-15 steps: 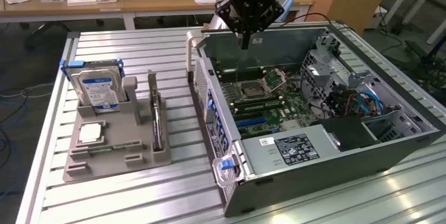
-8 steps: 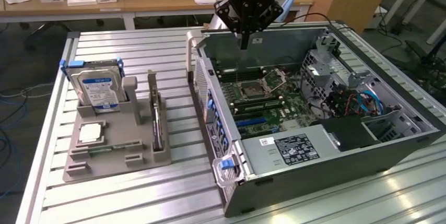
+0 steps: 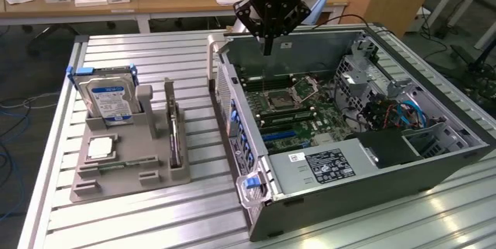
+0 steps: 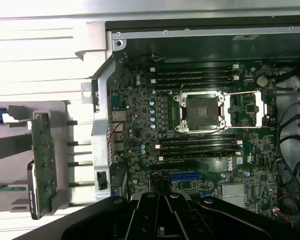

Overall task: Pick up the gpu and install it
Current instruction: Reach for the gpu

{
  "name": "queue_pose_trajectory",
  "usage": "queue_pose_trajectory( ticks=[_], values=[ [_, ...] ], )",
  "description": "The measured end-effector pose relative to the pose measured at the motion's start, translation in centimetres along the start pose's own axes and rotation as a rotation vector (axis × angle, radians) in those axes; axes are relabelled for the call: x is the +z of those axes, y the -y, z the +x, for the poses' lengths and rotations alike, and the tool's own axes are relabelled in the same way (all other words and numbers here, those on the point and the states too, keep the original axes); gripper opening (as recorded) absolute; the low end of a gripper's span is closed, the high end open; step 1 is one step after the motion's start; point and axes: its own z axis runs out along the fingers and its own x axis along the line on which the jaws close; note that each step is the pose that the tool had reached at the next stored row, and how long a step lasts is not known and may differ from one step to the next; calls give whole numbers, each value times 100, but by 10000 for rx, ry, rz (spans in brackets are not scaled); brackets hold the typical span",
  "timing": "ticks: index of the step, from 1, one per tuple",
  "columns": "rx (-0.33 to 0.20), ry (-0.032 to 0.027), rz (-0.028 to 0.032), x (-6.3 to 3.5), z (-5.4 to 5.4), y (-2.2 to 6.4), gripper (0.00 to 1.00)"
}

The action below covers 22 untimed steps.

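Note:
The gpu point(image 3: 175, 136) is a thin dark card with a silvery edge. It stands on its long edge in a slot of the grey holder point(image 3: 128, 170) at the exterior view's left. In the wrist view the gpu point(image 4: 43, 160) shows a greenish face beside the case wall. My gripper point(image 3: 268, 46) hangs above the far end of the open computer case point(image 3: 372, 173), well apart from the card. Its fingers are shut with nothing between them. In the wrist view the gripper point(image 4: 165, 202) hovers over the motherboard point(image 4: 200, 150).
A silver hard drive point(image 3: 108, 101) with a blue-white label stands at the holder's far end, and a small square chip point(image 3: 101, 147) lies in front of it. Inside the case are the CPU socket point(image 4: 205, 112), memory slots, a blue slot point(image 4: 185, 176) and cables point(image 3: 395, 115).

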Motion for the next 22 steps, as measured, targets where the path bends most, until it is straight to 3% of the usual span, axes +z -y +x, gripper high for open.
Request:
queue_pose_trajectory(
  ticks=[22],
  values=[
    [0, 0, 0, -8, 321, 24, 11]
  ],
)
